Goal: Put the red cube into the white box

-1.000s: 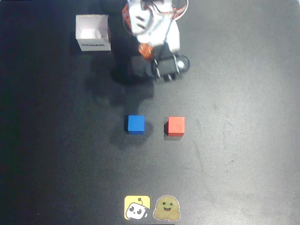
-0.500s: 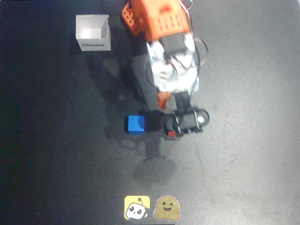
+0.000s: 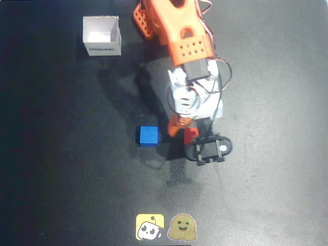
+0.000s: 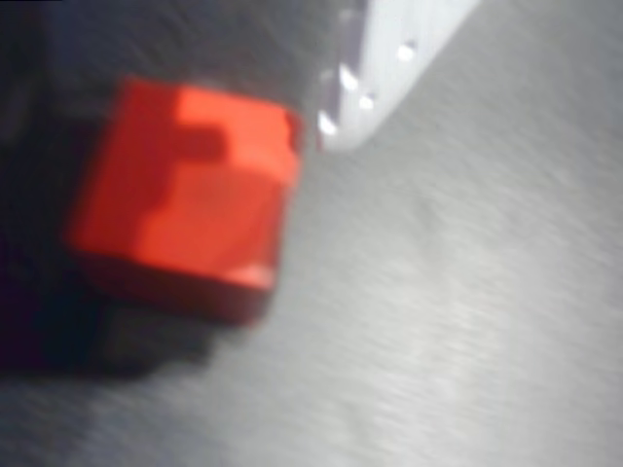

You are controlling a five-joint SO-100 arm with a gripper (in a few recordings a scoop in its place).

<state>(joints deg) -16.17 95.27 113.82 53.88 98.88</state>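
Note:
The red cube (image 3: 191, 135) lies on the dark table, partly covered by my gripper (image 3: 183, 132), which has come down over it from the top of the overhead view. The wrist view is blurred. There the red cube (image 4: 185, 195) fills the left half, still resting on the table. One white finger (image 4: 375, 68) stands just off its upper right corner, and the other side is lost in shadow. The jaws look open around the cube. The white box (image 3: 101, 35) stands far off at the upper left, open side up.
A blue cube (image 3: 148, 136) sits close to the left of the gripper. Two stickers (image 3: 166, 227) lie at the bottom edge. The arm's orange and white body (image 3: 182, 31) reaches down from the top centre.
The arm has stretched from near its base down to the red cube and has lowered over it. The cube, the blue cube and the box have not moved.

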